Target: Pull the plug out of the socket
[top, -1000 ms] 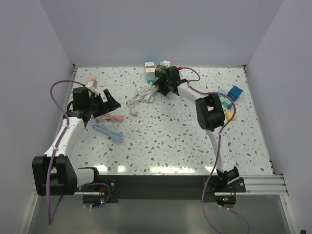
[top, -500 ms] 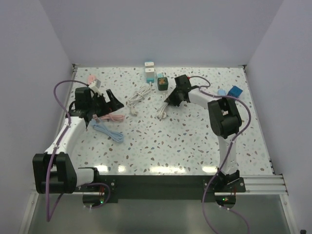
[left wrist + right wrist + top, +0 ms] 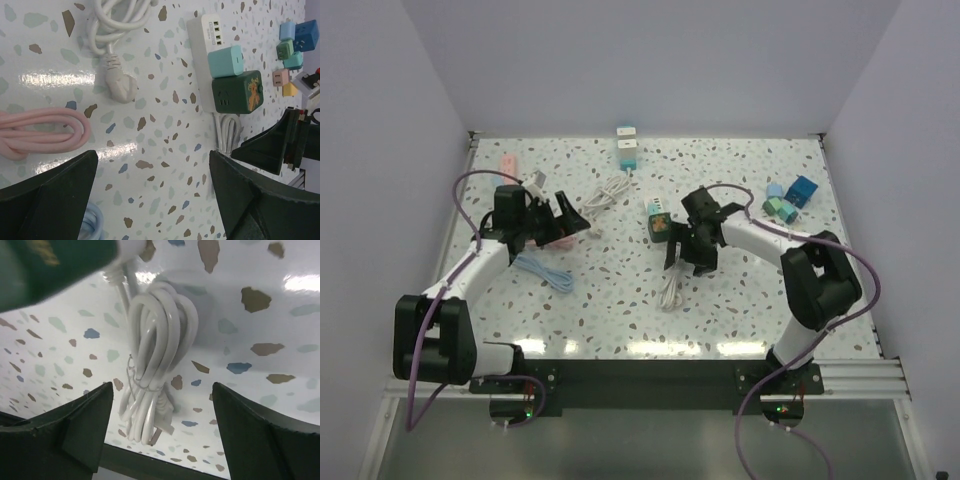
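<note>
Hovering spread wide and gripping nothing, the right end effector (image 3: 162, 387) sits just below the white power strip (image 3: 204, 55) at the centre of the overhead frame, its camera looking down on the strip's bundled cable (image 3: 152, 370). The green plug (image 3: 237, 91) and a teal plug (image 3: 225, 61) sit side by side, seated in the strip, so the pull looks not yet done. The left end effector (image 3: 152, 155), equally spread and empty, faces the strip from the left of the worktop (image 3: 620, 300), probably placed there to brace it
</note>
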`<state>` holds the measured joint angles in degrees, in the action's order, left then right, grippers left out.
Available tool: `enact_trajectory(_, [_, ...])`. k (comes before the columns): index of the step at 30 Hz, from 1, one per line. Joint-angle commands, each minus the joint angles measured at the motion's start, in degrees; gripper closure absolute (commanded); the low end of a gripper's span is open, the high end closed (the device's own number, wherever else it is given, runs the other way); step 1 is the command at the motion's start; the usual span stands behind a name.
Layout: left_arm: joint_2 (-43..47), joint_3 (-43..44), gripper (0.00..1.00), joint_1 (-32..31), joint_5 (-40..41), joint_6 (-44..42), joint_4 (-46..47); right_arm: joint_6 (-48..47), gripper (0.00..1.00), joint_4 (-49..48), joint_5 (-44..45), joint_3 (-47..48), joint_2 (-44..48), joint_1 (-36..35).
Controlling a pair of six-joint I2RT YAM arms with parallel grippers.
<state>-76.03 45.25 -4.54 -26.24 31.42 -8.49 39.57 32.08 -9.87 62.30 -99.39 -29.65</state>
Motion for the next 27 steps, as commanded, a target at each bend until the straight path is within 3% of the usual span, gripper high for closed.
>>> enact_trajectory(1, [-0.08,-0.08,0.02,-0.65,-0.3,1.54,4.62,-10.9,0.16,10.63,6.69,9.57,5.26,0.56])
enact_trajectory(6, [0.53,0.01,0.02,-0.83,0.4,1.54,4.1,-17.15,0.16,15.99,11.88,27.2,1.5,0.56])
enact_trajectory(14, [1.06,-2.1,0.02,-1.26,1.36,2.07,4.62,-24.81,0.28,20.31,15.14,51.49,-18.19,0.29])
enact_trajectory(21, [1.15,-2.89,0.02,-1.27,1.54,2.07,4.8,-26.39,0.32,19.25,19.45,58.98,-27.25,-2.69])
enact_trajectory(27, [1.58,-3.15,0.02,-1.27,1.89,2.07,4.45,-26.21,0.32,17.24,17.96,55.48,-28.84,-3.75])
